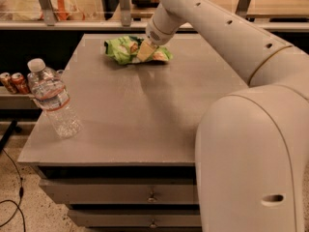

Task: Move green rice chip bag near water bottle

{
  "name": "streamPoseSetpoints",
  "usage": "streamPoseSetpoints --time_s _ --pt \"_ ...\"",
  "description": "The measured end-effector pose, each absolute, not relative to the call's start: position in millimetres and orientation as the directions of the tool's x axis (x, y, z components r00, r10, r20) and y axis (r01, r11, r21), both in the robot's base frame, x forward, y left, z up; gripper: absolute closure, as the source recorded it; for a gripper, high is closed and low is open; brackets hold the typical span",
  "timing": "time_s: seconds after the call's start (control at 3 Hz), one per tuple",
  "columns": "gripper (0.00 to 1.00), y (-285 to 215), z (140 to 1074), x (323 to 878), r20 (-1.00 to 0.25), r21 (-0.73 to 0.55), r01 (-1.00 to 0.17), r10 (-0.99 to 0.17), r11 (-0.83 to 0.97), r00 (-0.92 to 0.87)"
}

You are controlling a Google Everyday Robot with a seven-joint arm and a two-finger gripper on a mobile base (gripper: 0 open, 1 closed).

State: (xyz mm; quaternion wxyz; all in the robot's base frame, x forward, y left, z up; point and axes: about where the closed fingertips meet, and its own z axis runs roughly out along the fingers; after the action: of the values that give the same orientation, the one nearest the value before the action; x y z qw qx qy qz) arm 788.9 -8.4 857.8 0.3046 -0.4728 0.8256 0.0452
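Observation:
The green rice chip bag [126, 49] lies crinkled at the far middle of the grey table [145, 115]. My gripper [144, 52] reaches down from the white arm onto the bag's right half, its tan fingers [145, 50] resting against the bag. The water bottle [51, 98] stands at the table's near left edge, clear with a white cap and a red-banded label, well apart from the bag.
Small red soda cans [14, 82] sit on a lower shelf left of the table. My white arm and base [251, 144] fill the right side. Drawers [120, 192] run under the table front. A counter with rails stands behind.

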Motion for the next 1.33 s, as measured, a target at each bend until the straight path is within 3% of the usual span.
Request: streamPoseSetpoints --time_s 0.33,0.67,1.33 --pt "0.89 -15.7 862.4 787.2 -0.549 -0.219 -0.794 -0.744 0.567 -0.380" --pt "1.00 -29.7 876.9 785.4 -0.561 -0.243 -0.765 -0.730 0.597 -0.390" --pt "1.00 -59.0 918.5 767.5 -0.568 -0.334 -0.684 -0.717 0.649 -0.403"
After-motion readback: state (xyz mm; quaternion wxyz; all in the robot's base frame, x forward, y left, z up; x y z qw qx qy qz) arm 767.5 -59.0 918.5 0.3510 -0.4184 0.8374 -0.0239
